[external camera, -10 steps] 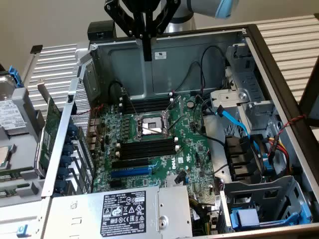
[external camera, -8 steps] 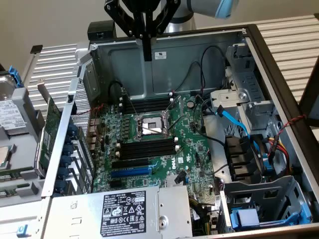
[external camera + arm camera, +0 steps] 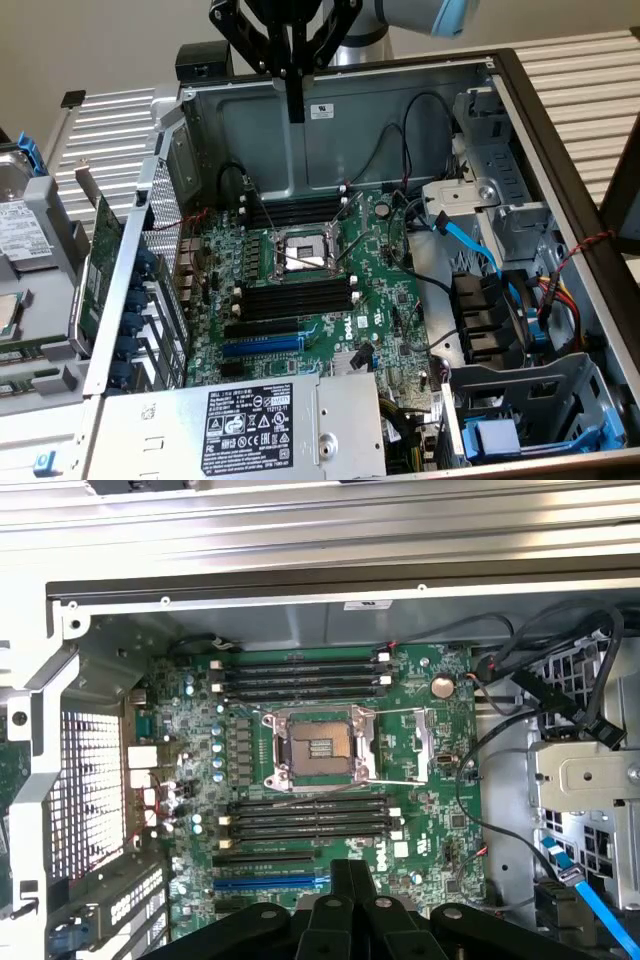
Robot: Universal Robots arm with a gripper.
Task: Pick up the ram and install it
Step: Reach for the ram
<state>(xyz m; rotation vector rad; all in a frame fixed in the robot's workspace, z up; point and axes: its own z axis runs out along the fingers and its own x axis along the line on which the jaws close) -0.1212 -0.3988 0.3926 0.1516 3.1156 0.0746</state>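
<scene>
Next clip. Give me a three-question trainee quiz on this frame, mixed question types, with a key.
1. True or false: every memory slot beside the CPU socket holds a stick.
2. The claw over the open case is: A) open wide, B) shut, C) shut on a cable.
3. Fill in: one long slot on the motherboard is not black but ____.
Key: 1 false; 2 B; 3 blue.
</scene>
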